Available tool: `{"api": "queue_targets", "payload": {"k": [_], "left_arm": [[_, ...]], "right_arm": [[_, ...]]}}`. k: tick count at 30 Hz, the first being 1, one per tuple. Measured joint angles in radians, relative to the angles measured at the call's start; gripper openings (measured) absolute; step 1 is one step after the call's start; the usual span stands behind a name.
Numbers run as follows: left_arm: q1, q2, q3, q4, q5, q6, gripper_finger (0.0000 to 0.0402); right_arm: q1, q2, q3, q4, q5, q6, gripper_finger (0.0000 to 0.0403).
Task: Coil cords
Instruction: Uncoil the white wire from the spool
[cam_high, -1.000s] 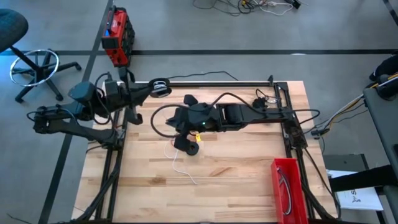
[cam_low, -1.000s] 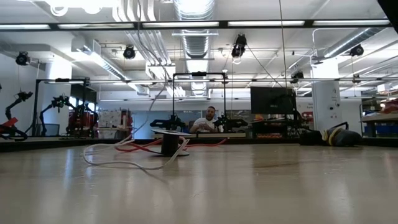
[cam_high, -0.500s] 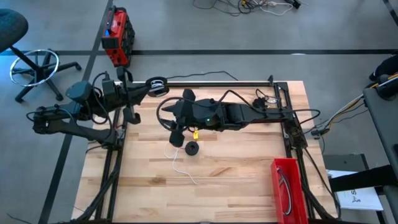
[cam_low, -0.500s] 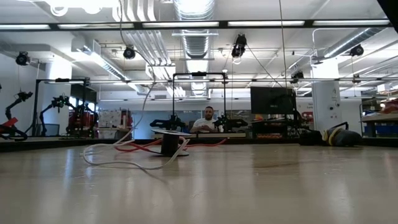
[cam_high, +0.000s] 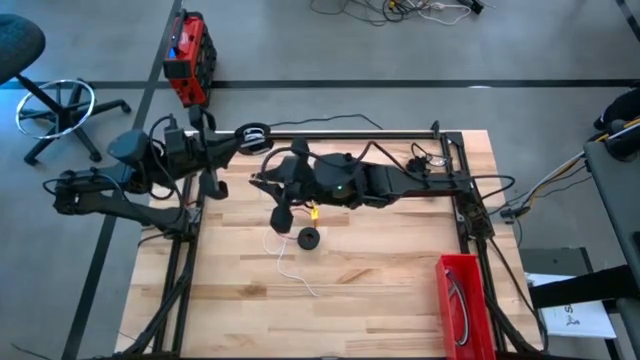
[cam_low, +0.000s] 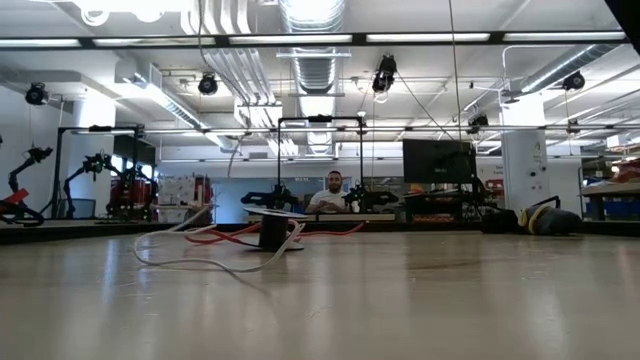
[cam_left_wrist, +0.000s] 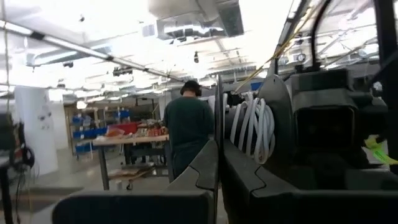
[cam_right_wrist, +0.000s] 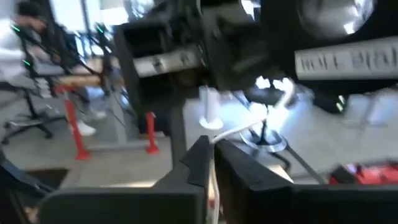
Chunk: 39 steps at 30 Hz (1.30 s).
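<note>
The white cord has a small coil (cam_left_wrist: 249, 127) at my left gripper (cam_high: 255, 135), which is shut at the table's far left edge. From there a strand runs to my right gripper (cam_high: 268, 180), shut on it just near of the left one. The cord's loose end (cam_high: 290, 265) lies on the wood in slack bends, and shows again as the white cord (cam_low: 200, 262) in the low view. A red cord (cam_low: 230, 238) lies flat behind a black spool (cam_high: 309, 238). My left gripper is shut with the white coil's loops (cam_left_wrist: 239, 124) bunched at its fingertips, lifted clear of the table. The fingers hide the place of contact. My right gripper pinches a single white strand (cam_right_wrist: 219, 138) between its two fingertips, coming level from the table's right. The strand runs on past the fingers to the white coil at my left gripper.
A red bin (cam_high: 462, 300) holding a dark cord stands at the near right corner. A red tool case (cam_high: 187, 58) and a stool (cam_high: 50, 100) stand on the floor beyond the far left. The table's near half is bare wood (cam_high: 330, 310).
My right gripper has risen from over the black spool and gone toward the far left, up to my left gripper, drawing the white strand with it. The spool now shows uncovered. The cord's end on the table has stayed put.
</note>
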Motion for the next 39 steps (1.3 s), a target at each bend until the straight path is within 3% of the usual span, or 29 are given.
{"api": "queue_targets", "payload": {"k": [3, 7, 12, 17, 24, 32, 39], "left_arm": [[0.000, 0.024, 0.031, 0.008, 0.016, 0.023, 0.0000], [0.001, 0.089, 0.121, -0.037, 0.015, 0.071, 0.0000], [0.001, 0.188, 0.264, -0.173, -0.082, 0.129, 0.0000], [0.006, 0.264, 0.335, -0.234, -0.094, 0.133, 0.0000], [0.008, 0.280, 0.393, -0.279, -0.099, 0.148, 0.0000], [0.009, 0.284, 0.577, -0.281, -0.089, 0.175, 0.0000], [0.009, 0.353, 0.838, -0.329, -0.090, 0.181, 0.0000]], "right_arm": [[0.002, -0.005, 0.000, 0.060, -0.043, -0.014, 0.0009], [-0.004, -0.027, 0.000, 0.091, -0.058, 0.027, 0.0007], [-0.013, -0.065, 0.000, 0.149, -0.208, 0.075, 0.0004], [-0.009, -0.126, -0.001, 0.200, -0.287, 0.074, 0.0002], [-0.007, -0.262, 0.002, 0.187, -0.287, -0.010, 0.0001], [-0.009, -0.371, 0.002, -0.021, -0.270, -0.070, 0.0008], [-0.009, -0.363, 0.001, -0.326, -0.081, -0.041, 0.0079]]}}
